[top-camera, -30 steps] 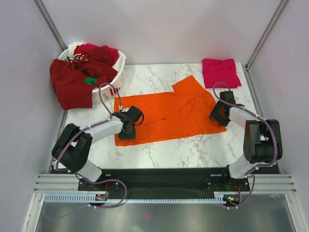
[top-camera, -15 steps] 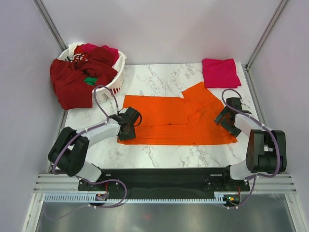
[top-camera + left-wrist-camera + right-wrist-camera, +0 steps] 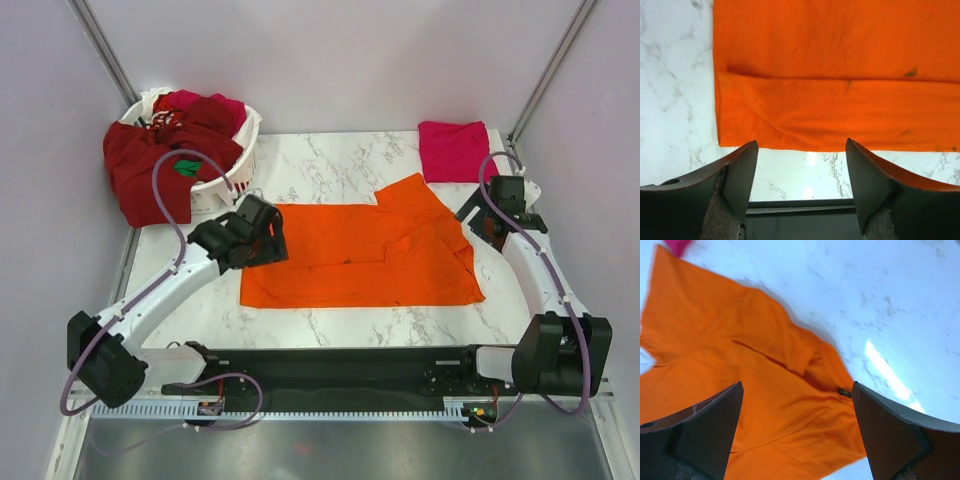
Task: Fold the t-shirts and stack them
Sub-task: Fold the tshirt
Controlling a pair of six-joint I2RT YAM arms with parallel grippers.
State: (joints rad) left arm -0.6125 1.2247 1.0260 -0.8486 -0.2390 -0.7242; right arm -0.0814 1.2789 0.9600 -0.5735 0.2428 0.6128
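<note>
Overhead, orange shirt [image 3: 370, 255]: spread flat, sleeve poking toward pink shirt [image 3: 455, 150]; basket [image 3: 248, 135] beyond its left end.
Left gripper [image 3: 802, 150]: spread wide, empty, above orange shirt's left end.
Right gripper [image 3: 797, 390]: spread wide, empty, above its right edge.
Risk: crooked fold from pinching only one layer.

The spread t-shirt [image 3: 365, 255] is a plain bright orange with a few small dark specks, and the folded shirt [image 3: 456, 150] is a solid magenta-pink. The table [image 3: 330, 165] is white marble with thin grey veins, the slotted basket [image 3: 248, 135] is white, and the pile of shirts [image 3: 150, 180] in it is dark red and crimson with one bit of green cloth [image 3: 187, 168]. The arms [image 3: 160, 292] are white with black joints.
</note>
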